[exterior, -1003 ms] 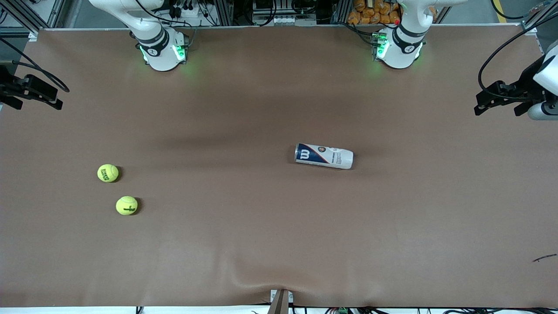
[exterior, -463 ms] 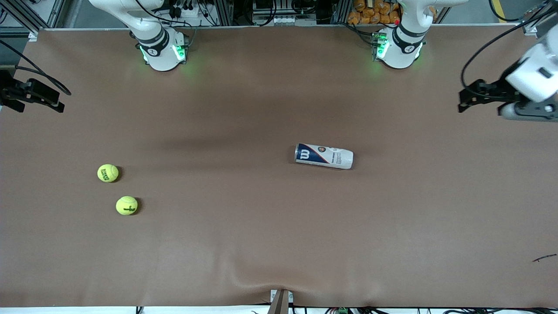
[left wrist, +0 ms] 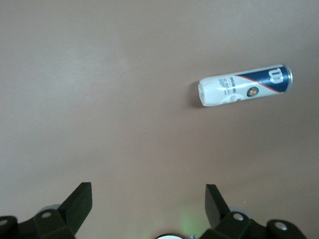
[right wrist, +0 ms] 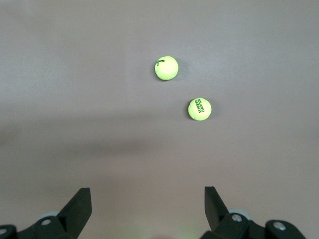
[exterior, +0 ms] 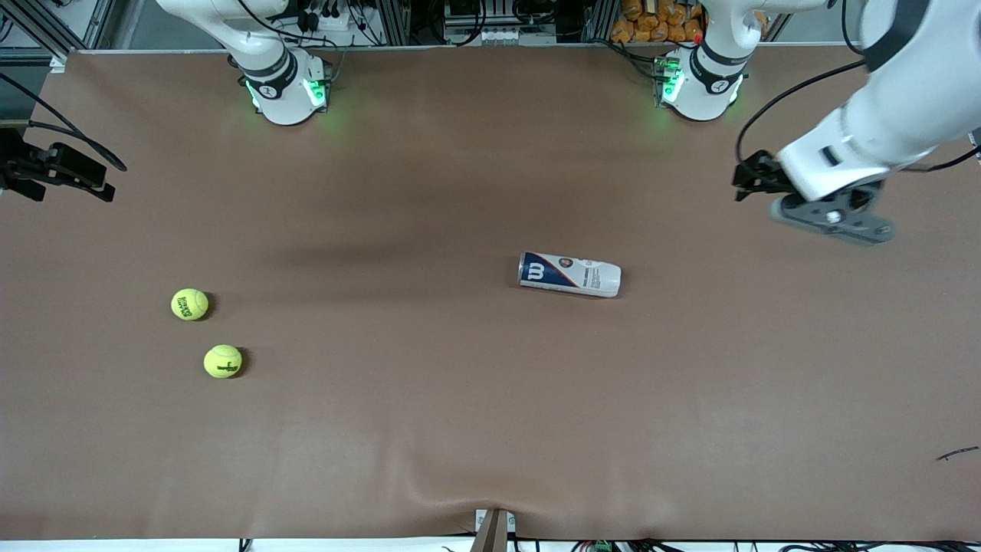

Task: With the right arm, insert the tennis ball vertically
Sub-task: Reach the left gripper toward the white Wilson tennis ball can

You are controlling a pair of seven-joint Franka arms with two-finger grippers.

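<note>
Two yellow tennis balls lie on the brown table toward the right arm's end: one with dark lettering (exterior: 189, 304) (right wrist: 199, 109), the other (exterior: 222, 361) (right wrist: 166, 67) nearer the front camera. A white and blue ball can (exterior: 569, 274) (left wrist: 245, 85) lies on its side near the middle of the table. My right gripper (exterior: 92, 175) (right wrist: 148, 199) hangs open and empty at the table's edge on the right arm's end, well apart from the balls. Over the left arm's end of the table, my left gripper (exterior: 751, 182) (left wrist: 148, 199) is open and empty, short of the can.
The brown table cover (exterior: 490, 429) has a wrinkle near a small bracket (exterior: 494, 529) at the front edge. A thin dark scrap (exterior: 956, 454) lies near the front corner at the left arm's end.
The left arm has swung in from the table's edge toward the can, still open. The right gripper has barely shifted. Balls and can have not moved.
</note>
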